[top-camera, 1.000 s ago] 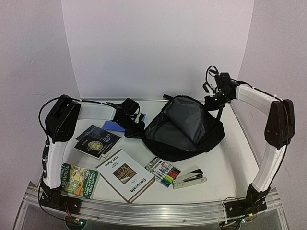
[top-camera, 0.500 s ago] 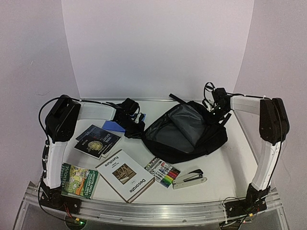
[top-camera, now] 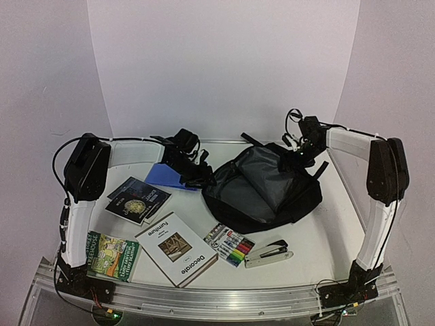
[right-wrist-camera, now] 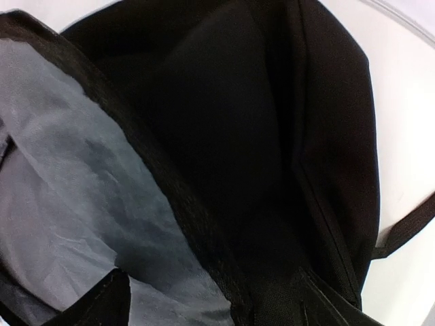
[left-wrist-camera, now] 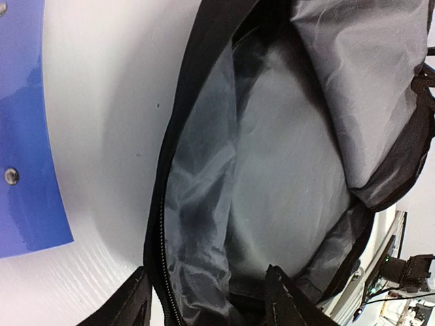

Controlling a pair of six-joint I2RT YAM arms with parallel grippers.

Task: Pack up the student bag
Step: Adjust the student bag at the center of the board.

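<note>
The student bag lies on its side on the white surface, right of the middle and toward the far edge. It is a big, soft black fabric backpack, slumped and creased rather than standing. Its main compartment gapes open, the mouth turned up and toward the left, so the crinkled grey lining shows across most of the inside. A lined panel sags down into the opening from the far right side. The zipper runs along the black rim of the mouth. One black strap trails out on the right, another loops behind at the far edge.
</note>
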